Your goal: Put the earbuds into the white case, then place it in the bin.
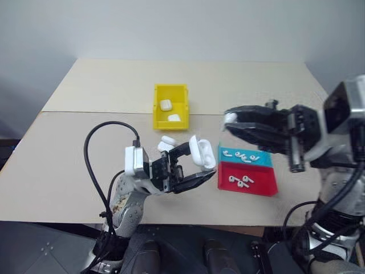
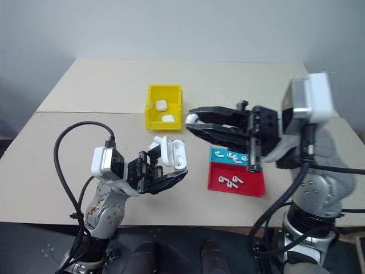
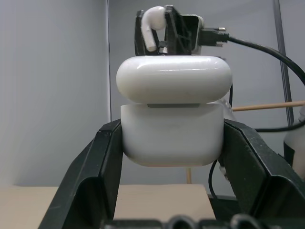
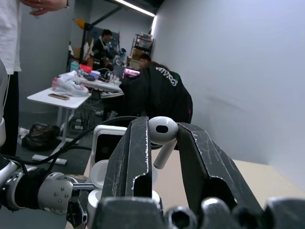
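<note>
Broadly, a beige table point(image 1: 80, 171) carries everything, with the yellow bin point(image 1: 170, 107) standing near its middle and holding two closed white cases point(image 1: 166, 105). Nearer the robot's right sits a shallow tray point(image 1: 246, 169) with a blue half and a red half, each holding loose earbuds point(image 1: 239, 181). One more white case point(image 1: 167, 142), its lid open, lies on the table between the bin and the left gripper.

Raised above the table's near edge, the left gripper point(image 1: 197, 166) points up and toward the right, its black fingers clamped on the lower shell of the white case point(image 1: 201, 152). That case stands with its hinged lid swung open; in the left wrist view the lid point(image 3: 174, 78) sits above the body, which is squeezed between the two fingers point(image 3: 97, 167).

From the other side, the right arm reaches in across the tray, forearm roughly level, and its gripper point(image 1: 230, 121) points leftward toward the open case. It is pinched on a single earbud point(image 4: 162, 135), whose rounded head sits between the fingertips with the stem hanging down between the fingers. That earbud is held just beside the open case, above and to the right of it, with a gap between them in the head views.

In the right wrist view, people point(image 4: 157, 93) are visible at desks in the room behind.
</note>
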